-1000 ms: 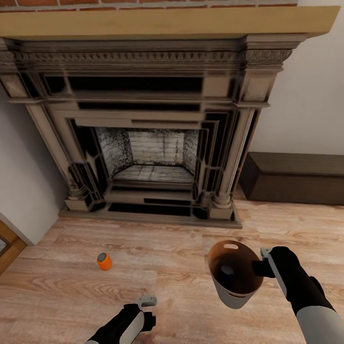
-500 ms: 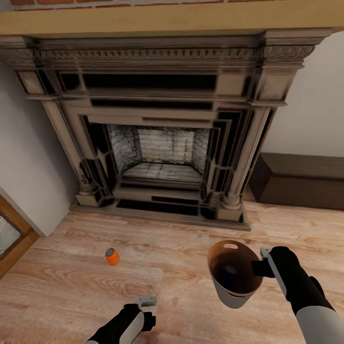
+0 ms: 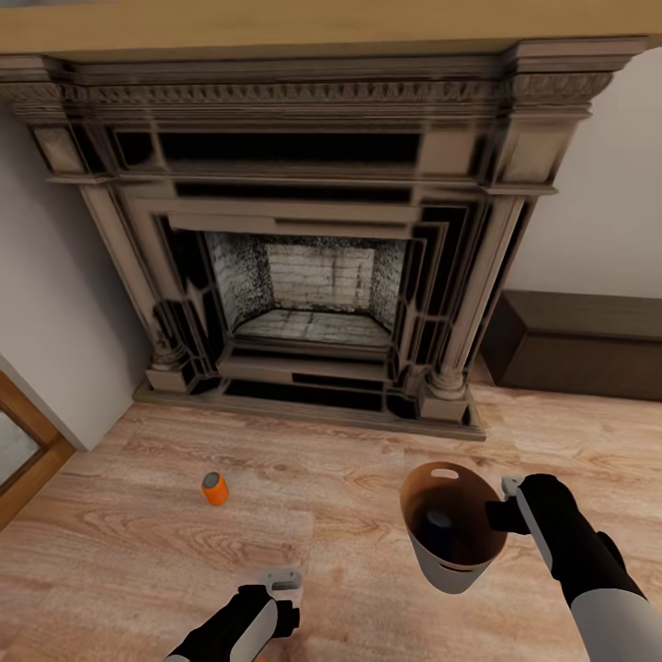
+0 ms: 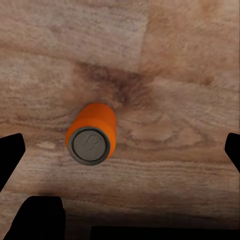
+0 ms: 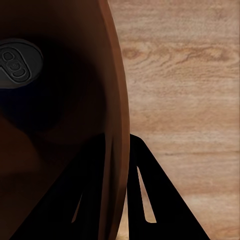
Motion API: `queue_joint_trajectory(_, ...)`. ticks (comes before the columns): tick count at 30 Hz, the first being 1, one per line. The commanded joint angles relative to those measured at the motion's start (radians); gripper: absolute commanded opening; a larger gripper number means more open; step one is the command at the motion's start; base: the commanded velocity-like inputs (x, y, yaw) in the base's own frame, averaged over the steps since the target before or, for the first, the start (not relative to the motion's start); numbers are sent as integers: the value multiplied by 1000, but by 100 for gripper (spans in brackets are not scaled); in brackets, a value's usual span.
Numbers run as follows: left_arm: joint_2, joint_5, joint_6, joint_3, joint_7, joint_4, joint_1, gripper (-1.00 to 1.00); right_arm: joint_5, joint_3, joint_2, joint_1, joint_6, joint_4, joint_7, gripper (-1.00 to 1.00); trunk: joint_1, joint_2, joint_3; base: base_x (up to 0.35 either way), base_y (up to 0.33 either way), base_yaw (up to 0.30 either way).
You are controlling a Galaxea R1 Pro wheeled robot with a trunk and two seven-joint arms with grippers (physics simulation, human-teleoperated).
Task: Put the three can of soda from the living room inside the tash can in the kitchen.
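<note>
Copper-brown bin (image 3: 452,524) is held by its rim in the right gripper (image 3: 507,515), in front of the fireplace (image 3: 303,248) and to its right; in the right wrist view the bin wall (image 5: 112,150) is seen clamped between the dark fingers (image 5: 150,200). A can top (image 5: 15,62) is seen low inside the bin, and a bluish can (image 3: 438,526) is made out there in the head view. An orange can (image 3: 215,488) stands upright on the plank floor (image 3: 138,542), in front of the fireplace's left column and well apart from the bin. The left gripper (image 3: 280,581) is lowered over the floor nearer the robot than that can; in the left wrist view an orange can (image 4: 91,133) is framed between widely parted fingers (image 4: 10,155) that touch nothing. Against the picture of half a second ago, the whole view has shifted slightly, with the mantel sitting higher in the picture, while bin, arms and orange can are found almost where they were.
</note>
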Motion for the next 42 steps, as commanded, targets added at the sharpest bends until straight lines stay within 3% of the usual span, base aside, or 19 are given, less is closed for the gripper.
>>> queue_joint_trajectory(1,0,0,0,0,0,0,0,100,-16,0,0,0,0,0,5,-100,4,-7,-3,0,0,0)
queue_joint_trajectory(6,0,-1,0,0,0,0,0,100,-19,-1,-3,0,0,-1,5,-100,23,-42,-19,0,0,0)
queue_joint_trajectory(24,0,-2,1,0,0,1,0,100,-22,-9,-6,1,0,-41,10,-100,23,-42,-19,0,0,0)
queue_joint_trajectory(30,0,-2,1,0,0,1,0,100,-24,-12,-8,5,0,-170,12,-100,23,-42,-19,0,0,0)
queue_joint_trajectory(33,0,-1,1,0,0,0,0,100,-28,-13,-4,10,0,-313,15,-100,23,-42,-19,0,0,0)
queue_joint_trajectory(37,0,0,1,0,0,0,0,100,-31,-17,-3,28,0,-427,16,-100,23,-42,-19,0,0,0)
queue_joint_trajectory(42,0,0,0,0,0,0,0,100,-32,-60,-5,42,0,-479,17,-100,23,-42,-19,0,0,0)
